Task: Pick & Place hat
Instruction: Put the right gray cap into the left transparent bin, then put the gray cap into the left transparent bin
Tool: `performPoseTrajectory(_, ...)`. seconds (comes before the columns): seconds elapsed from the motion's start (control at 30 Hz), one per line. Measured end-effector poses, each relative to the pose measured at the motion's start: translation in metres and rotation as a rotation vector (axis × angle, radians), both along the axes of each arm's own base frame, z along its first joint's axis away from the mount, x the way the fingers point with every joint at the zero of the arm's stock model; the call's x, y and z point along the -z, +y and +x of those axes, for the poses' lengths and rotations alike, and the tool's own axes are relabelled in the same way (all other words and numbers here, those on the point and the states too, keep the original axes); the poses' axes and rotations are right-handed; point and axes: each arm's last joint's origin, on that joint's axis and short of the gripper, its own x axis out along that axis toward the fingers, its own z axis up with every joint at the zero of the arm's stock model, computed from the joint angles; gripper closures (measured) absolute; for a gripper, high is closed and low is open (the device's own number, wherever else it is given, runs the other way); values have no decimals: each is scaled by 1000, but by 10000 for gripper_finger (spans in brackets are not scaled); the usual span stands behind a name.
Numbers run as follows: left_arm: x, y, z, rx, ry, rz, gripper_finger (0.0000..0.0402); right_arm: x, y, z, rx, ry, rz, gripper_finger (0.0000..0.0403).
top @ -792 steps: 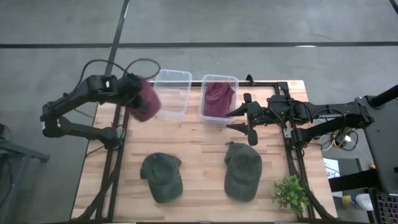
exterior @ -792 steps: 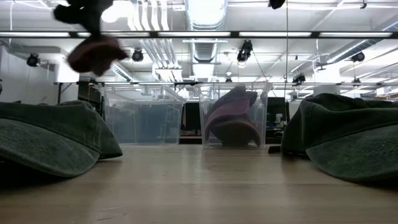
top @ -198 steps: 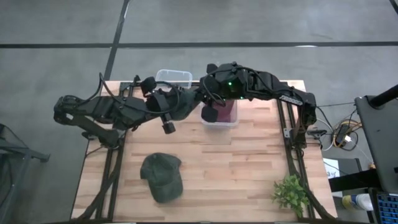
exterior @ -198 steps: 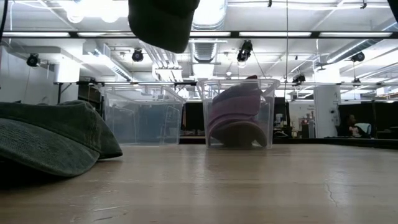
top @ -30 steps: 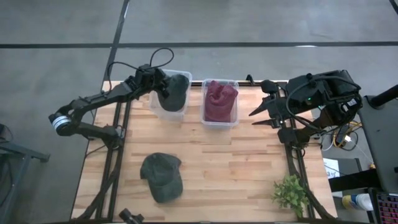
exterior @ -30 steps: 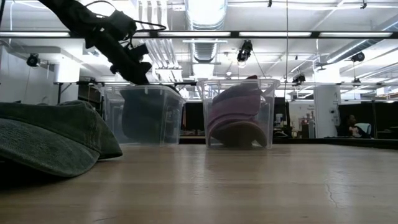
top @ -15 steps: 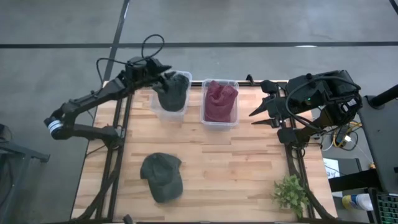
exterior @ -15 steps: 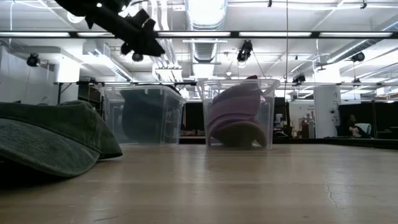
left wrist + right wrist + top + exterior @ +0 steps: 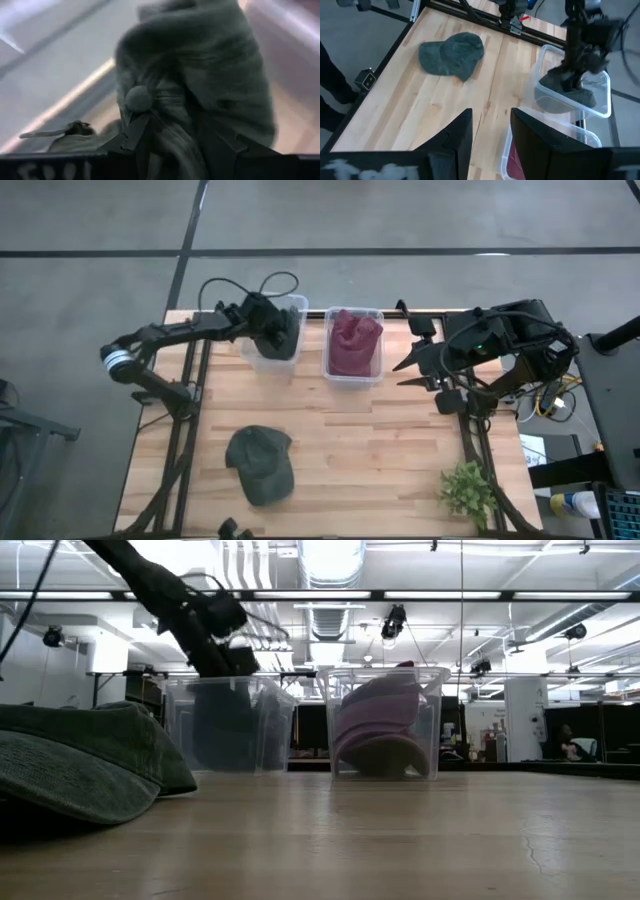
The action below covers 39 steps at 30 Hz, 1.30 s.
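Observation:
A dark green hat (image 9: 289, 332) lies in the left clear bin (image 9: 292, 300), and through the bin wall it shows as a dark mass (image 9: 225, 730). My left gripper (image 9: 270, 326) reaches down into that bin, open, with the hat's crown (image 9: 200, 65) right in front of it. A second green hat (image 9: 260, 464) rests flat on the table near the near edge. Maroon hats (image 9: 350, 340) fill the right clear bin (image 9: 380, 730). My right gripper (image 9: 405, 366) hovers open near the table's right edge, beside the right bin. My left gripper comes from above, slanting down into the bin, and its fingers (image 9: 134, 134) stand against the hat's crown close to the top button (image 9: 137, 98). Cloth bulges between the spread fingers. Whether they pinch it I cannot tell. The hat sits in the bin.
The two bins stand side by side at the table's far edge. A small green plant (image 9: 466, 490) sits at the near right corner. Bare wood lies between the bins and the loose hat (image 9: 452, 54).
My left gripper rose out of the left bin toward the far left corner, then came back down into the bin onto the hat. The hat stayed in the bin. My right gripper shifted slightly toward the table's left.

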Motion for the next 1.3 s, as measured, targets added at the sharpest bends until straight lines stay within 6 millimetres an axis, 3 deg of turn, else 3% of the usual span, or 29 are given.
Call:
performPoseTrajectory(0.17, 20, 7, 8, -20, 74, -23, 252, 3, 1, 3, 11, 10, 10, 276)
performPoseTrajectory(0.3, 10, 7, 12, -21, 50, -7, 252, 4, 1, 3, 16, 15, 16, 282)
performPoseTrajectory(0.47, -41, 4, 9, -27, -85, 107, 252, 4, 1, 3, 15, 15, 15, 287)
performPoseTrajectory(0.73, -107, -17, -15, -37, -245, 221, 252, 4, 1, 3, 11, 14, 12, 279)
performPoseTrajectory(0.87, -136, -42, -30, -8, -280, 218, 252, 4, 1, 3, 3, 16, 4, 274)
performPoseTrajectory(1.0, -163, -79, -46, 81, -324, 194, 252, 7, -3, -1, -18, 53, -34, 273)
performPoseTrajectory(1.3, -182, -158, -67, 257, -408, 194, 252, 4, -31, -31, -68, -65, -27, 285)
